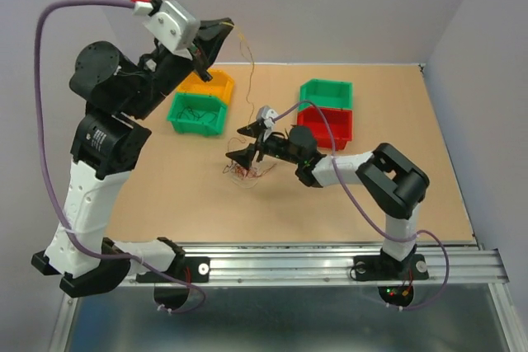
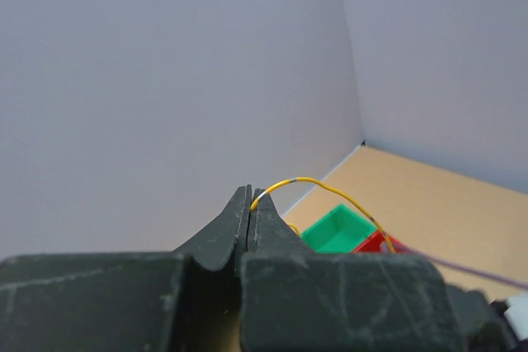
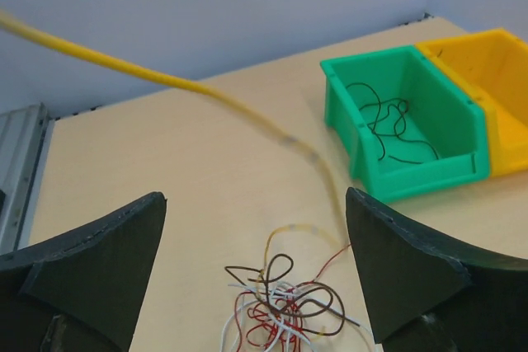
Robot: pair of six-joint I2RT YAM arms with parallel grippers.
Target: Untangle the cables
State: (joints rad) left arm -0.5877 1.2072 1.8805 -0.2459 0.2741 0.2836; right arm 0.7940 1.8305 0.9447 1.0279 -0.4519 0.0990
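Observation:
The cables are a small wad of thin red, brown and white wires (image 3: pixel 289 312) lying on the table; the wad also shows in the top view (image 1: pixel 246 172). A thin yellow wire (image 2: pixel 330 190) runs up out of the wad to my left gripper (image 2: pixel 251 197), which is shut on its end. In the top view the left gripper (image 1: pixel 224 25) is raised high above the back left of the table, with the yellow wire (image 1: pixel 251 63) hanging from it. My right gripper (image 3: pixel 254 204) is open and empty, pointing level well above the table, with the wad below it; it also shows in the top view (image 1: pixel 247 144).
A green bin (image 1: pixel 198 114) holding thin black wires and a yellow bin (image 1: pixel 208 85) stand at the back left. Another green bin (image 1: pixel 327 92) and a red bin (image 1: pixel 327 124) stand at the back centre-right. Grey walls enclose the table.

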